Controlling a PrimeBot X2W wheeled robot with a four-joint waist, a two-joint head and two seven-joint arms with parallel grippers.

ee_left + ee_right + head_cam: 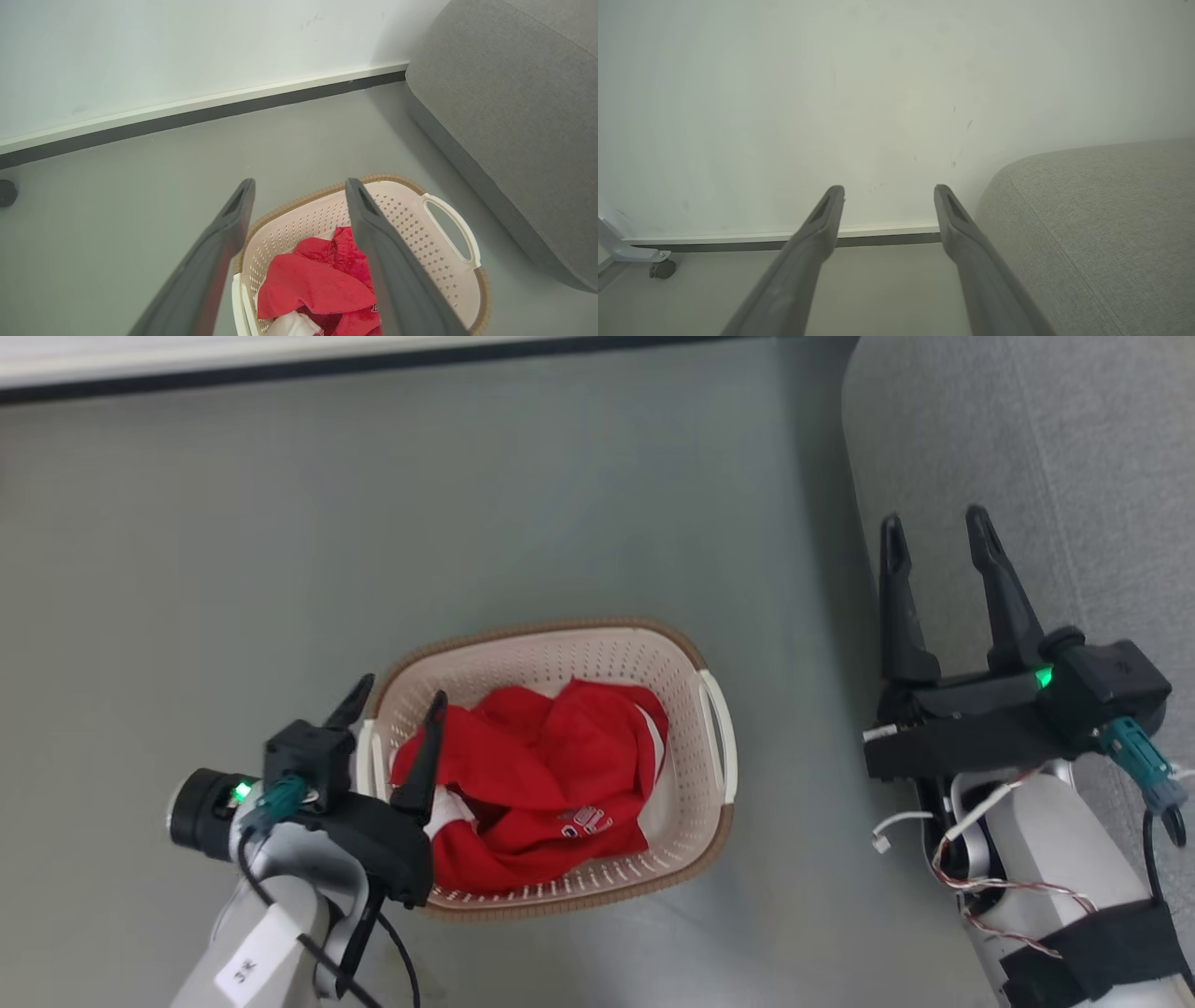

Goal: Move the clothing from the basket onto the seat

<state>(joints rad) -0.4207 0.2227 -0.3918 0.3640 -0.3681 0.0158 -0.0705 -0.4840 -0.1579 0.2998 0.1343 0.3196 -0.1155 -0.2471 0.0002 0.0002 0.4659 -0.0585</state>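
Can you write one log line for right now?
left hand: open by cream plastic basket; right hand: open by grey fabric sofa; red fabric clothing: inside basket

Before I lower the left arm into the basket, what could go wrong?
1. The left gripper has its open fingers astride the basket rim; a straight drop may hit it or shove the basket.
2. The clothing lies bunched; a pinch might catch one fold and drag the rest over the wall.
3. The right gripper hangs by the seat edge, possibly in the carry path.
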